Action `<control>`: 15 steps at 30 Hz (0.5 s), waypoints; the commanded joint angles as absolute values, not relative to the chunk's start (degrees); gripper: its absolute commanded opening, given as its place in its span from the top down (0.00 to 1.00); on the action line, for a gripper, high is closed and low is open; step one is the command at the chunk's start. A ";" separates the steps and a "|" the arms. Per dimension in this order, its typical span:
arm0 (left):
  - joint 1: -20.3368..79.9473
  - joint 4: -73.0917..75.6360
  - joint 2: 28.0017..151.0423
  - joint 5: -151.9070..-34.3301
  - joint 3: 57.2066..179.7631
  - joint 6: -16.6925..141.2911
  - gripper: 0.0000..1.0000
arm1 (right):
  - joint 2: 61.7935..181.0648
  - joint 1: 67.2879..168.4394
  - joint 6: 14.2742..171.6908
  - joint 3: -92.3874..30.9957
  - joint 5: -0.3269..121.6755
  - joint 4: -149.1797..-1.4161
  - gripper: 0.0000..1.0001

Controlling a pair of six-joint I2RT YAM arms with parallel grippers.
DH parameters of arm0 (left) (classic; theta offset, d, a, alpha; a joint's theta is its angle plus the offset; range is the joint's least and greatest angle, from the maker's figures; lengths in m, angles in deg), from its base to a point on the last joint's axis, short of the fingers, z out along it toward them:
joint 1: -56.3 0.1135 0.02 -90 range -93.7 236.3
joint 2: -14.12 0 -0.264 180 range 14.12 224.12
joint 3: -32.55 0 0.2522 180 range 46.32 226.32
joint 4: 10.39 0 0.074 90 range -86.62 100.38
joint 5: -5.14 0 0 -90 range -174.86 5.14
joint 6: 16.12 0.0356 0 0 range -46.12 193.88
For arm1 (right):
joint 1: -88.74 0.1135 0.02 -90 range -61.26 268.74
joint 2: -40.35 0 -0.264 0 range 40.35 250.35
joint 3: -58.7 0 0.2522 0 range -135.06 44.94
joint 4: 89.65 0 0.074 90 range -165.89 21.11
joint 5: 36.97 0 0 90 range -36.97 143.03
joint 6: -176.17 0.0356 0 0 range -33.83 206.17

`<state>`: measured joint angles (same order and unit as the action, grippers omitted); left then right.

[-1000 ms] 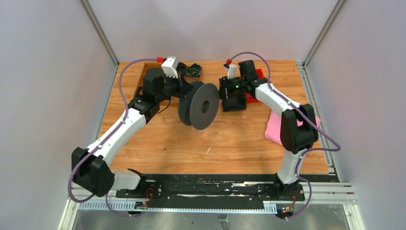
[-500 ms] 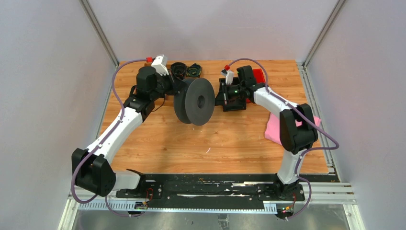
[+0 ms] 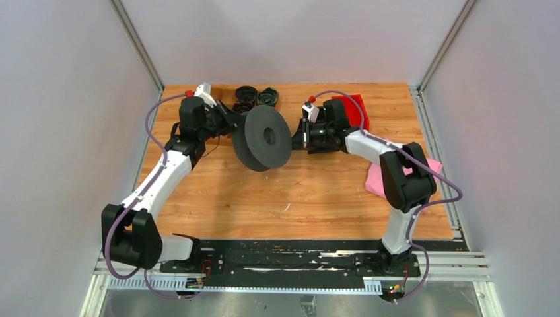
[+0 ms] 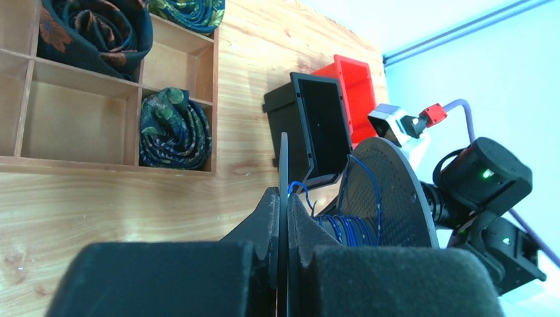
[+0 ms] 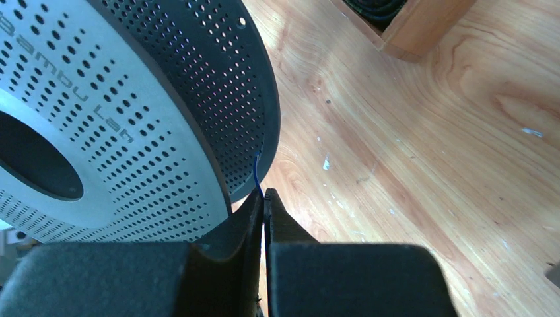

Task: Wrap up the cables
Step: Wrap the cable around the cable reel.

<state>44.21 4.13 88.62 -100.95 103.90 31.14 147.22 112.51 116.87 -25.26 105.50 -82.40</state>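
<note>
The big grey spool [image 3: 262, 139] hangs from my left gripper above the back middle of the table, tilted. My left gripper [image 3: 232, 124] is shut on its thin near flange [image 4: 284, 165], fingertips pinching the disc edge [image 4: 284, 195]. The cables are a thin dark blue wire [image 4: 353, 228] wound in several turns round the hub between the flanges. One strand [image 5: 256, 175] runs from behind the perforated flange [image 5: 132, 99] down into my right gripper [image 5: 263, 196], which is shut on it. In the top view the right gripper [image 3: 300, 135] sits just right of the spool.
A wooden compartment tray [image 4: 112, 99] with dark rolled bundles [image 4: 173, 129] lies at the back left. A black box [image 4: 317, 132] and a red bin [image 3: 353, 109] stand behind the right gripper. A pink cloth [image 3: 378, 179] lies at the right.
Both arms and the spool have shifted left. The spool has turned so that its face tilts more upward. Both grips have held.
</note>
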 commanded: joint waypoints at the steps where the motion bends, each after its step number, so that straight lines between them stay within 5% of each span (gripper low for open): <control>1: 45.94 -6.51 88.13 -101.55 104.23 24.54 1.00 | 148.79 114.82 124.71 -23.98 107.56 -89.53 0.97; 15: 47.33 -8.90 89.00 -101.05 103.71 24.72 1.00 | 149.10 115.63 134.99 -21.71 112.39 -98.42 0.92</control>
